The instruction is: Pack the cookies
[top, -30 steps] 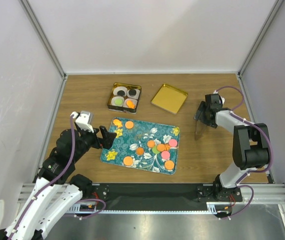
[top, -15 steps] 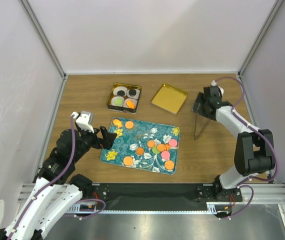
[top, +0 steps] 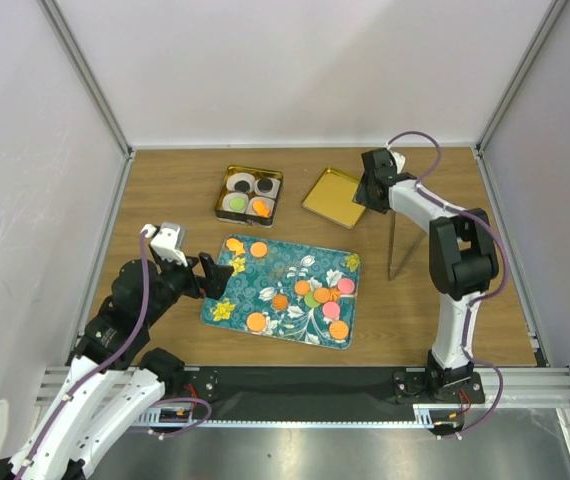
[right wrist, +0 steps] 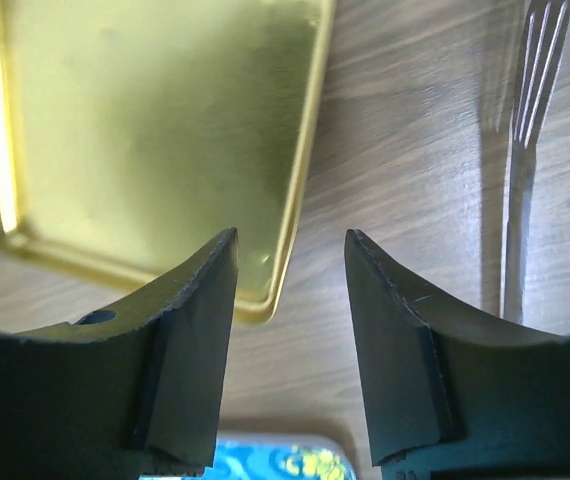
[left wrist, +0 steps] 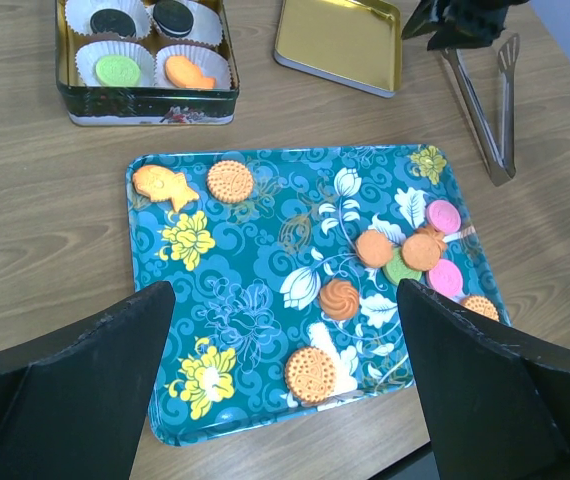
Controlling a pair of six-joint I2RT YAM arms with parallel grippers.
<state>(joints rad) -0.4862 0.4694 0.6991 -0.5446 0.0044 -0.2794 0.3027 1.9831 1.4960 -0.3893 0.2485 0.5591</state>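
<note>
While cookies (left wrist: pixel 340 298) lie on tray (left wrist: pixel 255 300), left fingers (left wrist: pixel 75 380) spread, right fingers (right wrist: pixel 185 350) parted over lid (right wrist: pixel 145 120)

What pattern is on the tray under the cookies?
The tray is teal with white and yellow flowers; the left wrist view shows it best.

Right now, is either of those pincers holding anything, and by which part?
Nothing is held. The left pincer gapes empty by the tray. The right pincer stands open astride the edge of the gold lid, not clamped on it.
</note>
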